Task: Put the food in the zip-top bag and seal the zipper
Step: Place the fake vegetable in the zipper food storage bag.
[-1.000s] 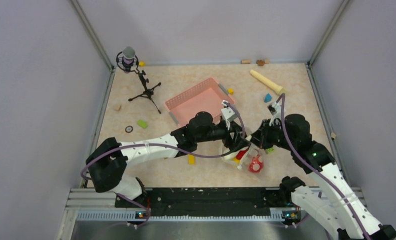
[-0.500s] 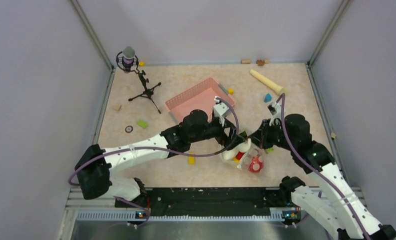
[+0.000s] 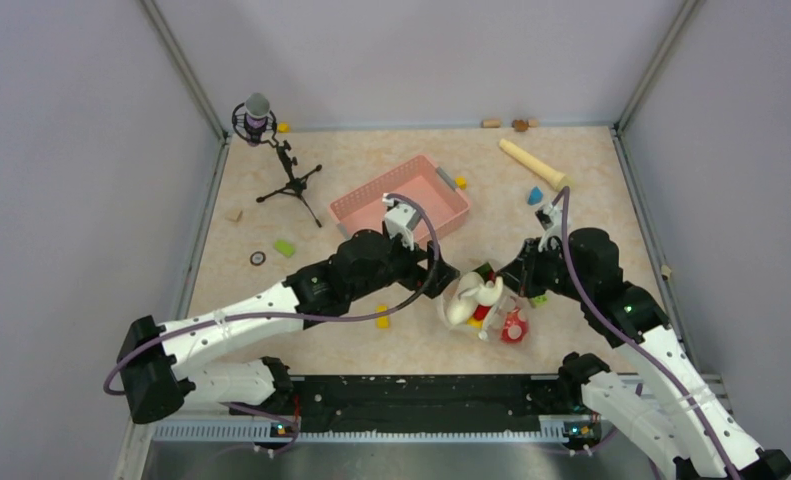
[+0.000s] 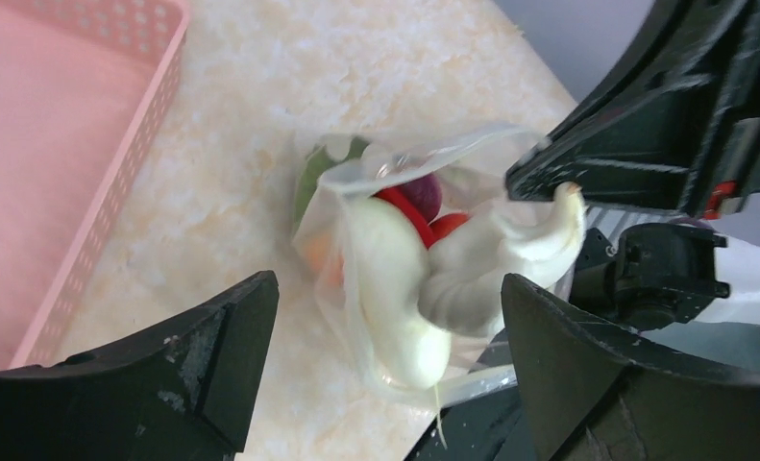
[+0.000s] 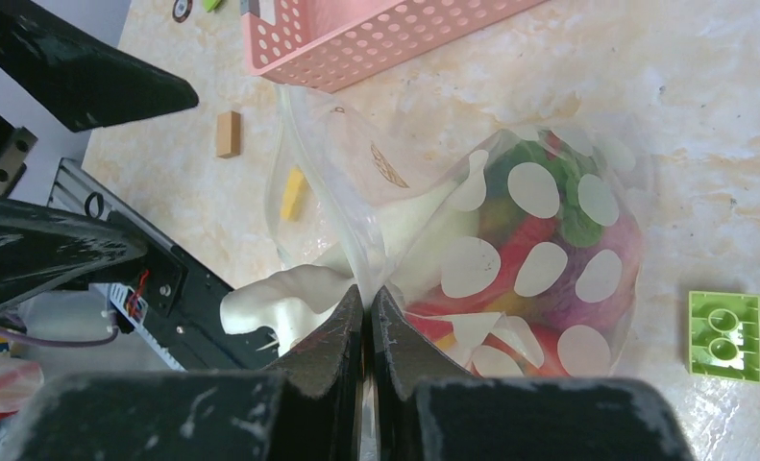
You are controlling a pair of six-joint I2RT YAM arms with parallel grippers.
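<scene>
My right pincer (image 5: 366, 300) is clenched on the bag's (image 5: 510, 221) top edge; my left pincer (image 4: 385, 288) is released, holding nothing.

The bag lies on the bench (image 3: 301, 330) between my two arms, with red, purple, green and white food (image 4: 395, 298) showing through the dotted film. Its mouth edge stands up where my right fingertips pinch it flat. White pieces bulge at that end, and I cannot tell whether they are fully inside. My left jaws stand wide, apart from the bag, facing its side. A strip of bare bench separates the bag from the pink basket's (image 4: 116, 192) near rim. A green block (image 5: 723, 336) lies just beside the bag's far side, and a yellow block (image 3: 382, 318) sits near my left arm.
</scene>
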